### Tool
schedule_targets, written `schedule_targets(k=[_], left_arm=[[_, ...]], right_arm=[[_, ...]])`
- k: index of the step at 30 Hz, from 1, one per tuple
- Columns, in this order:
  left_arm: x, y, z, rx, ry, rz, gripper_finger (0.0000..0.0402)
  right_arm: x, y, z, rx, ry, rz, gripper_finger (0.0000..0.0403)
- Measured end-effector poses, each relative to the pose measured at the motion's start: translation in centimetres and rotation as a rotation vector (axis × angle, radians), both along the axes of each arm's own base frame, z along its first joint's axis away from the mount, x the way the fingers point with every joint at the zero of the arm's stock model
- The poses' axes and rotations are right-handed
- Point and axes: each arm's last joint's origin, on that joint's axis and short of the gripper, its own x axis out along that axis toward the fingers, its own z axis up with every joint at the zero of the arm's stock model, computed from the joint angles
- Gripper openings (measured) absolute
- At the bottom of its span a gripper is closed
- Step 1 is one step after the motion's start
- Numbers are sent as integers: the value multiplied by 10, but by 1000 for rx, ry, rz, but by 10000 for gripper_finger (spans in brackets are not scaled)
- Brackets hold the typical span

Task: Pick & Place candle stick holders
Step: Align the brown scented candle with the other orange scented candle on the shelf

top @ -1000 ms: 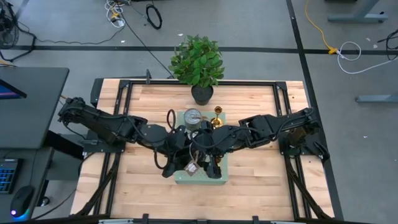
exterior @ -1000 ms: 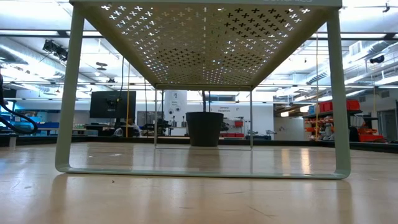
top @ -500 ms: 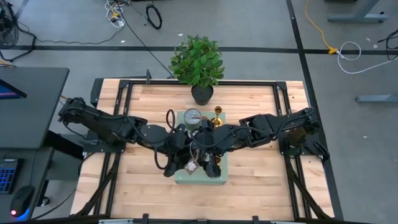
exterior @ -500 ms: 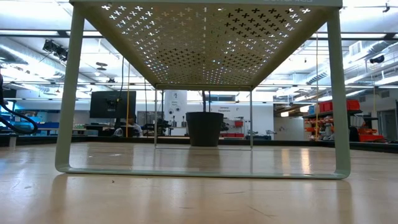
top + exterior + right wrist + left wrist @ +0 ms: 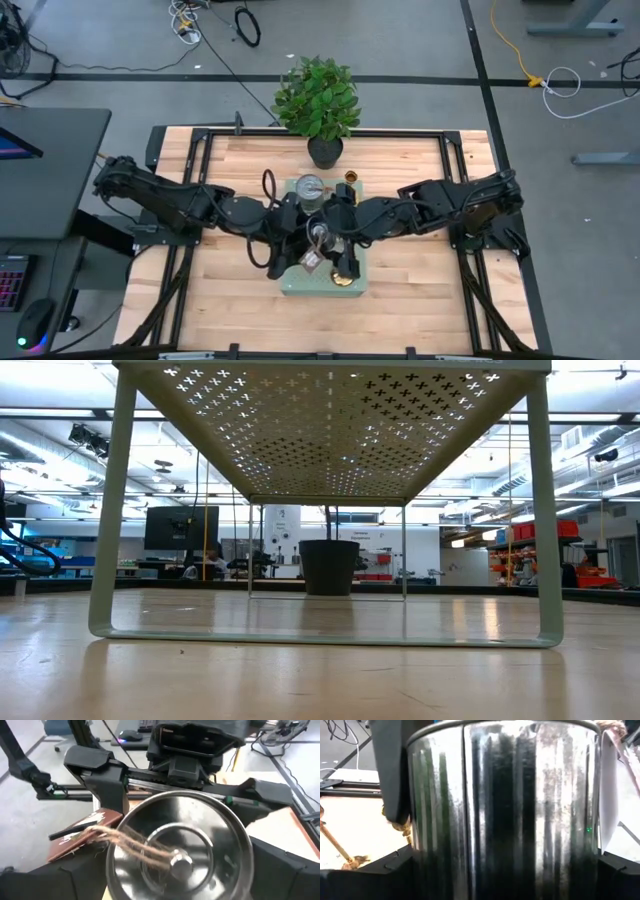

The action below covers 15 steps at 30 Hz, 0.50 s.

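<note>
A squat silver candle stick holder (image 5: 180,850), with a brown tag (image 5: 85,837) tied on by twine, hangs over the pale green board (image 5: 290,285) at the table's middle. My left gripper (image 5: 316,238) is shut on it, and its ribbed wall (image 5: 505,810) fills the left wrist view. My right gripper (image 5: 180,880) faces the holder's round end, open, with a finger standing on either side of it. Whether those fingers touch the holder I cannot tell. A second silver holder (image 5: 310,186) and a gold one (image 5: 351,178) stand on the board's far end. Another gold piece (image 5: 345,279) stands near its front right corner. My left gripper pinches the silver holder's round side wall (image 5: 131,815) between its two fingers (image 5: 111,785), one on each side. The fingers come nearly level from the table's left. The holder is tilted but roughly upright over the board, one round end turned toward my right gripper, its tag dangling.
A leafy plant in a black pot (image 5: 318,100) stands at the table's far edge, just behind the board. In the low view the board (image 5: 330,420) rests on thin legs, with the pot (image 5: 330,565) beyond it. Bare wood lies left and right of the board.
My right gripper has drawn back a little toward the table's right edge and risen slightly. The gold piece at the board's front right corner now shows from above. My left gripper has kept still with the silver holder.
</note>
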Motion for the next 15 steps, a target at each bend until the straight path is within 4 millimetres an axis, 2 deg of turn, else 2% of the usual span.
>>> schedule_targets(k=[4,10,15], left_arm=[[-1,0,-1,7,16,13,359],[-11,-1,-4,32,71,49,359],[-20,-4,3,32,35,64,359]], right_arm=[[-10,0,4,22,23,-12,374],[-43,-2,16,71,90,-18,374],[-66,-3,25,124,102,-49,374]])
